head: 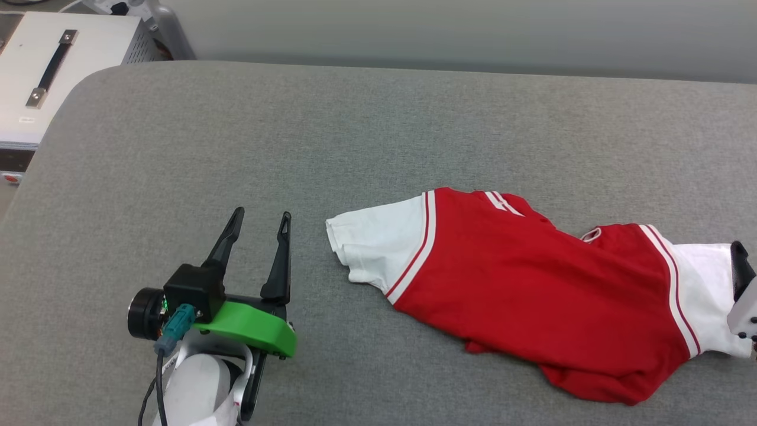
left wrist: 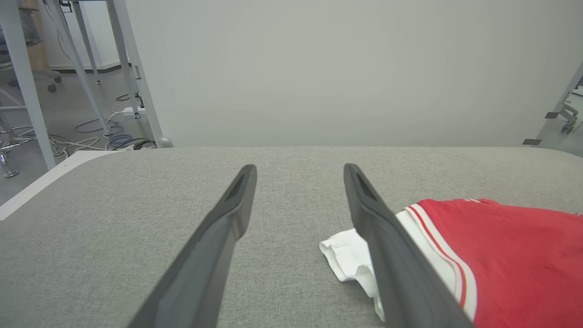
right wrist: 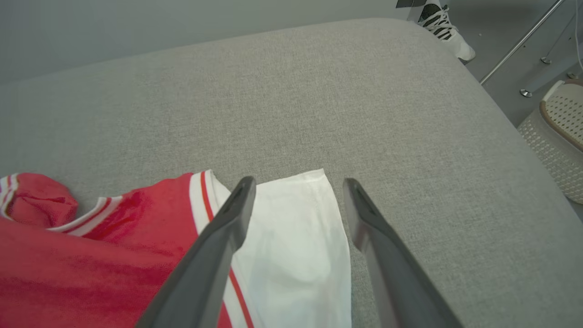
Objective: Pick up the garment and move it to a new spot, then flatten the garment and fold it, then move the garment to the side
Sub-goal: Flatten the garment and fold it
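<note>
The garment (head: 532,290), a red T-shirt with white striped sleeves, lies rumpled across the right half of the grey padded table (head: 355,130). My left gripper (head: 260,228) is held open above the table just left of the garment's left sleeve (left wrist: 346,257), apart from it. My right gripper (right wrist: 296,187) is open above the right white sleeve (right wrist: 291,246), with the sleeve lying flat between and under its fingers and nothing pinched. At the right edge of the head view, one dark right fingertip (head: 739,260) shows over that sleeve.
A white equipment case (head: 47,77) with a black handle stands off the table's far left corner. Cables and metal legs (left wrist: 91,91) lie on the floor beyond. A shoe (right wrist: 444,29) and a perforated basket (right wrist: 560,132) sit past the table's right corner.
</note>
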